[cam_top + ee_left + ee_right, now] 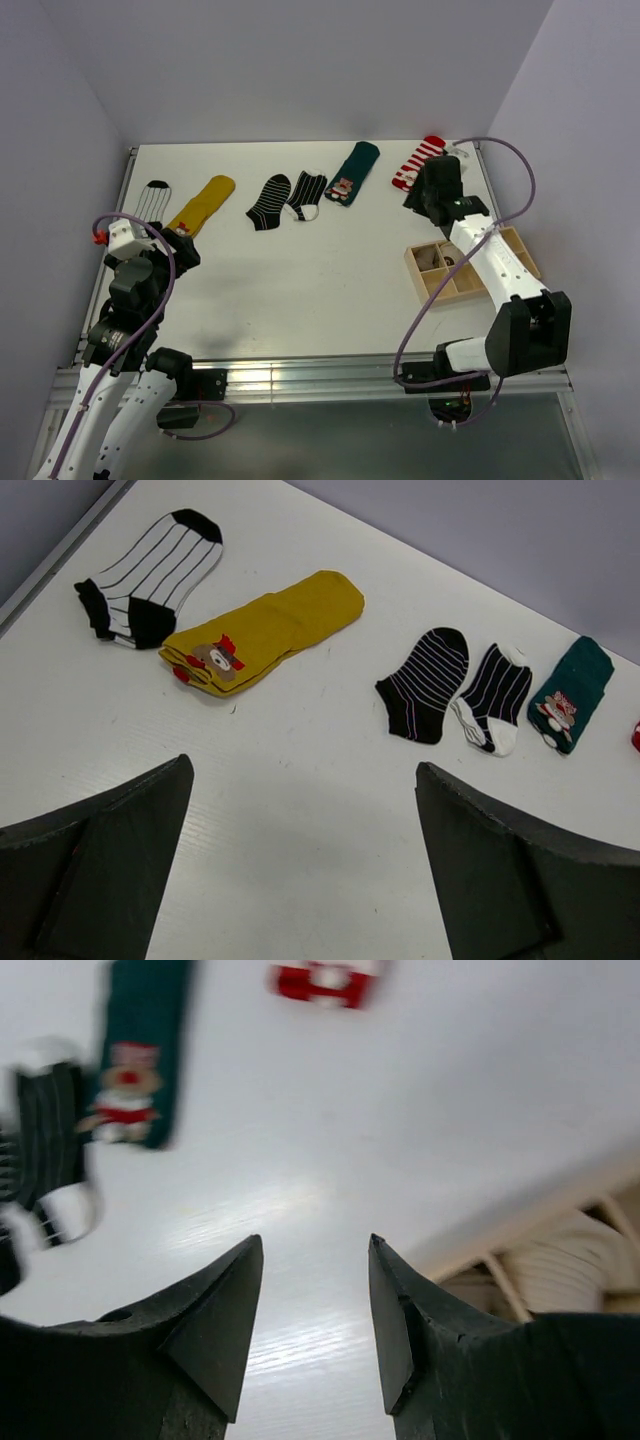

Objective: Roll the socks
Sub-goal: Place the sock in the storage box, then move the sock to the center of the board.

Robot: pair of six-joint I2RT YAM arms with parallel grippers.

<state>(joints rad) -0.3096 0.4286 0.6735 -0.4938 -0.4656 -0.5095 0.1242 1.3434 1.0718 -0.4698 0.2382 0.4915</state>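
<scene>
Lying flat: six socks, one wooden tray.

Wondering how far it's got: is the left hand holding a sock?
No, the left hand is open and empty above the table.

Overhead, low wrist views, shared green sock

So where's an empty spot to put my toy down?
The bare middle of the table, between the socks and the near edge, left of the wooden tray. The far side is crowded from the white striped sock to the red sock.
</scene>
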